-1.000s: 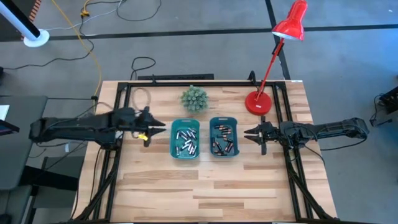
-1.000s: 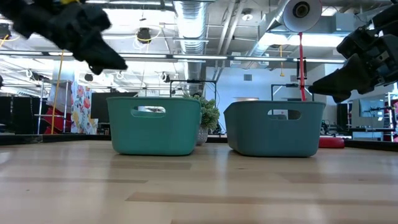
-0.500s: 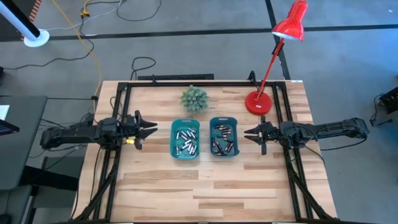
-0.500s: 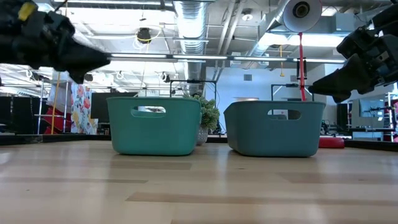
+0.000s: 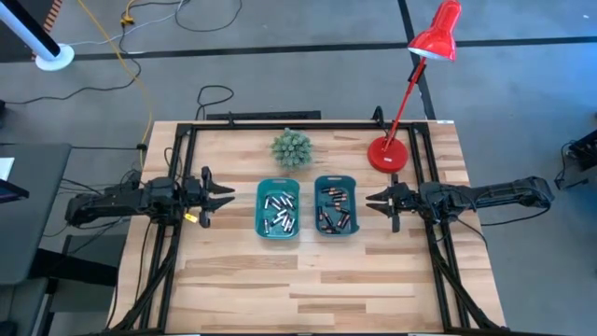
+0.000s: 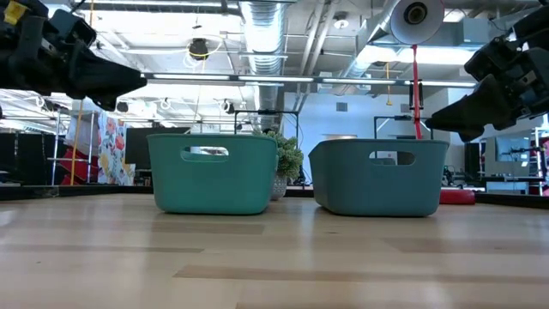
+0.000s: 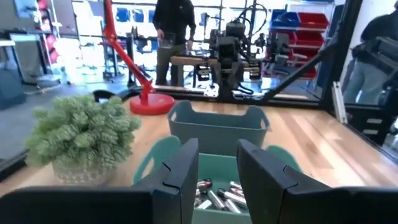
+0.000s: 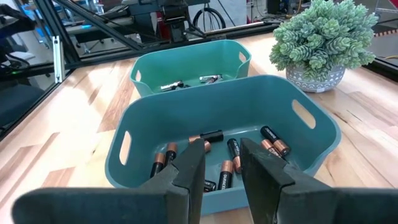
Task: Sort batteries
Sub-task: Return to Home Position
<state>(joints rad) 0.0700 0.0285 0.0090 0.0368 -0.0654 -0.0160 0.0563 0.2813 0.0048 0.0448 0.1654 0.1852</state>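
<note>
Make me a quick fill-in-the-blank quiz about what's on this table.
1. The left bin holds only ____ batteries.
2. The dark batteries lie in the ____ bin.
3. The desk lamp is coloured ____.
4. The left arm and right arm sit either side of the bins, both with jaws ____ and empty.
Missing words: silver; right; red; open.
</note>
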